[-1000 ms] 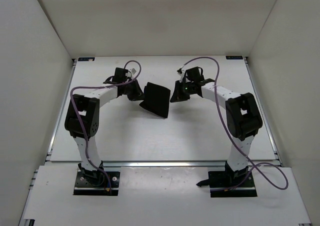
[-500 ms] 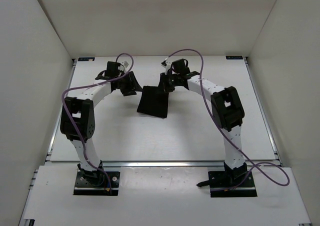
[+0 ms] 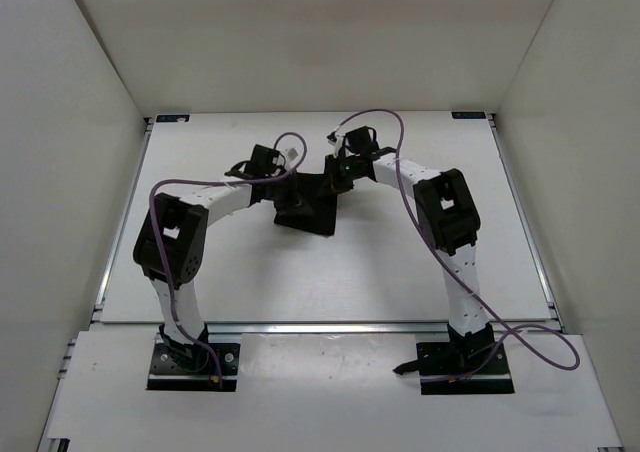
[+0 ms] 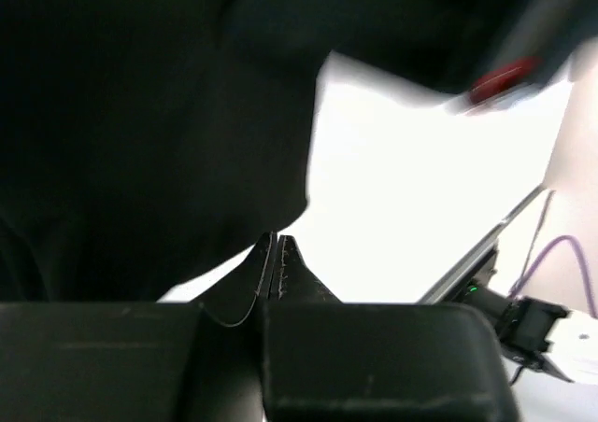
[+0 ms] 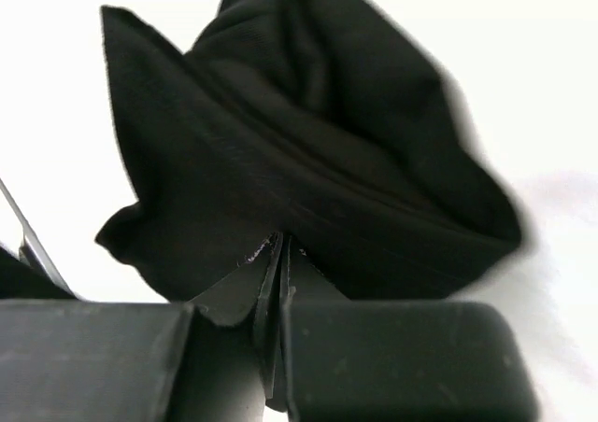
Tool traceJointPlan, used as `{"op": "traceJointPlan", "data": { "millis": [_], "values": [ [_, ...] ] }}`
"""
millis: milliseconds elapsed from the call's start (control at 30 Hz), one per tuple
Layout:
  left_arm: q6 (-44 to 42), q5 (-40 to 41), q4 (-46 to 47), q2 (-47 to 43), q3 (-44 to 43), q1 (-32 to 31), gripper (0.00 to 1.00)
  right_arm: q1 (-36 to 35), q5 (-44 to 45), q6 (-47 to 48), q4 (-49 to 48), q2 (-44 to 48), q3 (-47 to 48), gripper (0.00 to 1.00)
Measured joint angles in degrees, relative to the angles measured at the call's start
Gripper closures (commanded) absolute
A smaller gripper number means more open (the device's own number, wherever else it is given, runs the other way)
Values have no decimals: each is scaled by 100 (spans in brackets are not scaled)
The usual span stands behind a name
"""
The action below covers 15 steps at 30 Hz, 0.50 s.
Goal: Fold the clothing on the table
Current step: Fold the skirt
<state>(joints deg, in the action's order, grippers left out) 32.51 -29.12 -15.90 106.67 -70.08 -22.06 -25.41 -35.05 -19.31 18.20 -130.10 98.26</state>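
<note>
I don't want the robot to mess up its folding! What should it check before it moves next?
1. The right gripper is shut on the cloth: ok.
2. The left gripper is shut: ok.
3. The left gripper pinches cloth too: cannot tell; its tips sit right at the cloth's edge.
4. The cloth is well inside the table edges: ok.
5. The cloth is smooth: not ok, it is bunched at the right gripper.

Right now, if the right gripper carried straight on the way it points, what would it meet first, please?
The clothing: in the wrist view the black fabric bunches directly at the right gripper's shut tips, apparently pinched there. Beyond it lies the table, though depth is hard to judge.
</note>
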Motion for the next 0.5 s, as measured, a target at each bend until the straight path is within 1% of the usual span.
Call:
{"op": "traceJointPlan", "data": {
  "millis": [100,233,300,333,367,400,433,467,500],
  "values": [
    [-9,42,-42,210,157,-83,100,205,52,15,-7,0,0,100],
    [-57,166,-142,533,114,168,100,428,160,50,39,0,28,100],
    [-111,173,-302,640,-50,284,100,529,170,59,146,0,133,99],
    [-157,166,-389,684,-184,348,99,568,173,66,197,0,201,90],
    [-216,127,-516,719,-363,409,96,603,168,83,234,0,278,77],
    [-291,87,-614,743,-549,463,91,654,157,96,258,4,352,69],
    [-374,20,-721,756,-754,529,87,686,151,107,280,20,404,64],
    [-468,-46,-826,754,-957,597,81,721,136,133,321,55,450,57],
    [-557,-96,-925,754,-1147,649,67,752,129,136,376,109,483,52]
  ]
}}
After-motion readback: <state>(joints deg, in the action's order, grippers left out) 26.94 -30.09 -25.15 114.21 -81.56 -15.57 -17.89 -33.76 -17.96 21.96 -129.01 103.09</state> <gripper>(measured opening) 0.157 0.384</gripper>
